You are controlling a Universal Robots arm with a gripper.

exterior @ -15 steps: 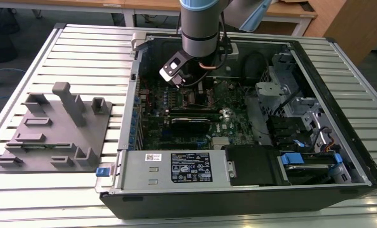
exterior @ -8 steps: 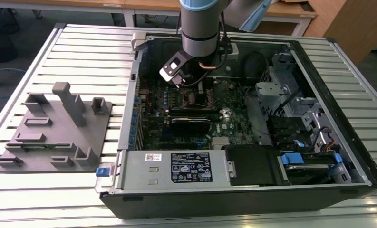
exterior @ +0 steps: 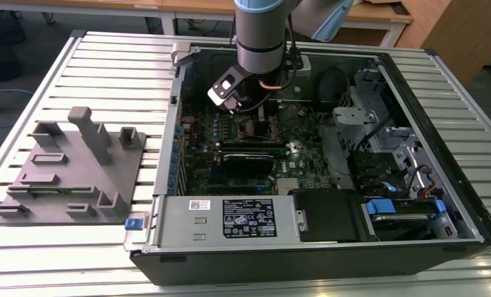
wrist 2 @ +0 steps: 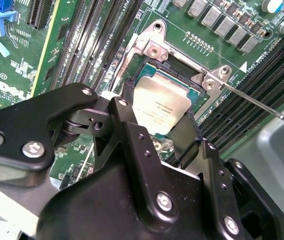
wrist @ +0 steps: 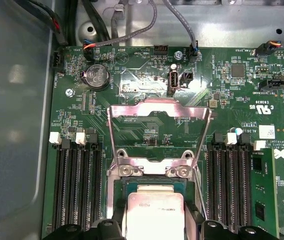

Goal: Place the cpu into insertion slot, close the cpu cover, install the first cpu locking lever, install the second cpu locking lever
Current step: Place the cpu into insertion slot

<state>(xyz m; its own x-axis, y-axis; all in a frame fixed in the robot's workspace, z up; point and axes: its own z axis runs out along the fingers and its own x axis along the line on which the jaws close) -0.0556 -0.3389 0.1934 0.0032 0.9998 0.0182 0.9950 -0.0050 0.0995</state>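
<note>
The cpu (wrist 2: 162, 102) is a flat silver square lying level right over the insertion slot (wrist 2: 178, 76), whose dark frame shows around its far edges. My gripper (wrist 2: 154, 117) straddles it, a black finger (wrist 2: 129, 127) pressed against each of two opposite sides. In the first wrist view the cpu (wrist: 154, 212) sits between the same fingers, at the slot's silver rim (wrist: 149, 169). The cpu cover (wrist: 159, 107) stands swung up and open behind the slot. A thin locking lever (wrist 2: 262, 105) sticks out to one side, unlatched. In the exterior view my gripper (exterior: 247, 117) hangs low over the motherboard.
Rows of black memory slots (wrist: 77, 185) flank the socket on both sides. The open computer case (exterior: 171, 124) walls in the motherboard, with cables (wrist: 157, 20) at the back. A grey fixture block (exterior: 72, 167) stands on the slatted table at the exterior view's left.
</note>
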